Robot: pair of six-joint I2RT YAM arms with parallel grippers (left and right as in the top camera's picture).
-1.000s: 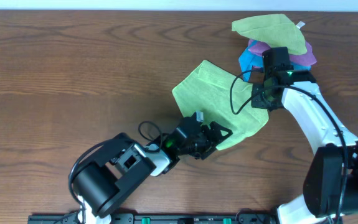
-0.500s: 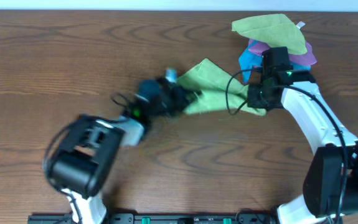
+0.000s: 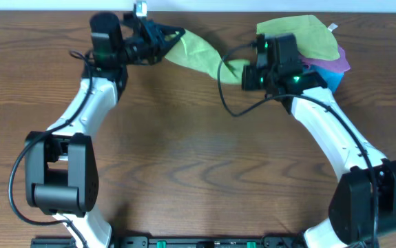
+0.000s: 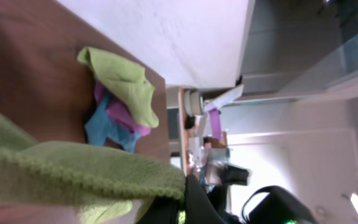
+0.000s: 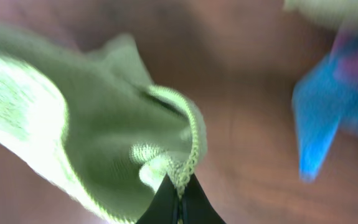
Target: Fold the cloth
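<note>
We hold the lime-green terry cloth (image 3: 196, 53) stretched at the top centre of the frame, and its long axis runs from upper left to lower right. Our left gripper (image 3: 169, 36) is clenched on the upper-left end and our right gripper (image 3: 242, 70) on the other, and the left is nearer the overhead camera.

The cloth (image 3: 199, 56) is nubby, matt terry — the table (image 3: 184, 151) smooth wood-grain.

The left arm reaches from its base at 7 o'clock up to 11 o'clock, and the left hand (image 3: 173, 34) points toward 3 o'clock, fingers clamped on the cloth (image 3: 199, 52). The right arm rises from 5 o'clock to 1 o'clock, and the right hand (image 3: 246, 71) faces 9 o'clock, fingers pinched together on the cloth's other end.
</note>
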